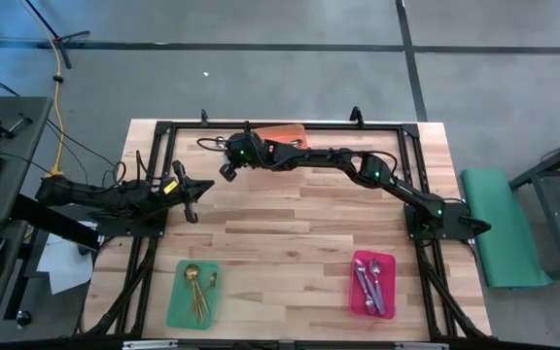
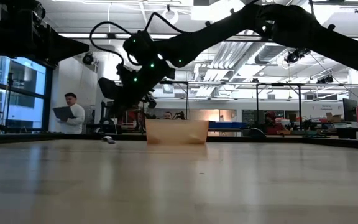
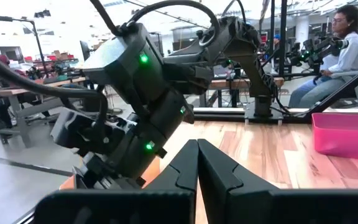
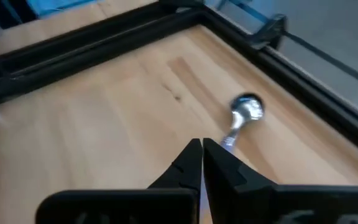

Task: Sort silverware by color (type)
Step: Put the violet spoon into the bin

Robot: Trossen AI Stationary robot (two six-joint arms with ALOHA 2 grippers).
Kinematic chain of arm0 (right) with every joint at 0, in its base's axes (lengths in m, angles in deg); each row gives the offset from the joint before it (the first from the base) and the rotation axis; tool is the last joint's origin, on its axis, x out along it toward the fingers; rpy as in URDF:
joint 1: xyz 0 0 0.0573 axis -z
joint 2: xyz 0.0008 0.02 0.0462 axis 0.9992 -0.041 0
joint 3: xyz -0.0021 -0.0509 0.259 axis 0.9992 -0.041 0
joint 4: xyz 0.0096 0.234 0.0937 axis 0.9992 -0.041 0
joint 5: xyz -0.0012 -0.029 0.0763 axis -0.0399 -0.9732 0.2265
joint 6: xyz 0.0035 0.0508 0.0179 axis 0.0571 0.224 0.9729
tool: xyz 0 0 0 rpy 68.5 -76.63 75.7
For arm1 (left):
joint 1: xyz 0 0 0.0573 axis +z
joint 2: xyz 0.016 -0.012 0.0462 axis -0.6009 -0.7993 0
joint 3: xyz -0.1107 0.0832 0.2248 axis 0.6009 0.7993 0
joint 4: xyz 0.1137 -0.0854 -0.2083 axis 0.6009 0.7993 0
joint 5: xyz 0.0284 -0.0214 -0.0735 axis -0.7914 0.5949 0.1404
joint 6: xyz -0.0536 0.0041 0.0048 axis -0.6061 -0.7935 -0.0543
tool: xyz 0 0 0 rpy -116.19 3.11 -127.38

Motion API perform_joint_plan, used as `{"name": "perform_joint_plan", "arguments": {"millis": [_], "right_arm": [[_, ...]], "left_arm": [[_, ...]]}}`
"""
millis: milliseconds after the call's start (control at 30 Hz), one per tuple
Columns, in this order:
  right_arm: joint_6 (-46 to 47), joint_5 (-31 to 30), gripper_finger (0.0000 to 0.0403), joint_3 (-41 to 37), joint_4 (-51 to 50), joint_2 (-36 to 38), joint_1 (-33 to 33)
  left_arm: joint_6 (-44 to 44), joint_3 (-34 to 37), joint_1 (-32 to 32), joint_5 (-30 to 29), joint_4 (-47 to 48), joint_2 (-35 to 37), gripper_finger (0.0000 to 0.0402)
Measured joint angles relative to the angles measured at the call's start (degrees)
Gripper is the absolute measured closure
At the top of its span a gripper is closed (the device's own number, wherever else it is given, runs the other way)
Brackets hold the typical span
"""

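1. The right claw (image 4: 201,152) hangs over the far left part of the pale wooden worktop (image 1: 290,233), its two dark fingers pressed together with nothing between them.
2. Just beyond its fingertips a small spoon with a shiny silver bowl (image 4: 246,111) lies flat on the wood near the black metal frame rail (image 4: 291,59); its handle runs under the claw, so the handle colour cannot be told.
3. Beside the right arm, at the far edge, stands an orange rectangular plastic tray (image 1: 282,131).
4. The left claw (image 1: 191,207) waits at the left side of the worktop, clenched and empty.
5. At the near edge, a green rectangular plastic tray (image 1: 176,306) holds slim all-gold spoons (image 1: 198,289), and a pink rectangular plastic tray (image 1: 355,292) holds spoons with silver bowls and purple handles (image 1: 369,285).
6. Judged from this, the sorting is well along and the step in hand is reaching for the loose spoon; next the fingers must part, drop around the handle and close.
7. No brand or readable writing shows
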Motion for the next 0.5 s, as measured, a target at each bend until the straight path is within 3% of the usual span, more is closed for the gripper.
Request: {"name": "perform_joint_plan", "arguments": {"millis": [267,500], "right_arm": [[-5.72,-9.74,0.0401,0.23,-3.47,0.00,-2.16],[-6.16,-10.28,0.0402,-1.07,-6.12,0.09,-2.62]], "left_arm": [[-0.14,0.00,0.00,-0.02,0.37,0.00,0.0401],[-1.50,-0.02,0.00,-0.96,0.47,0.00,0.0401]]}}
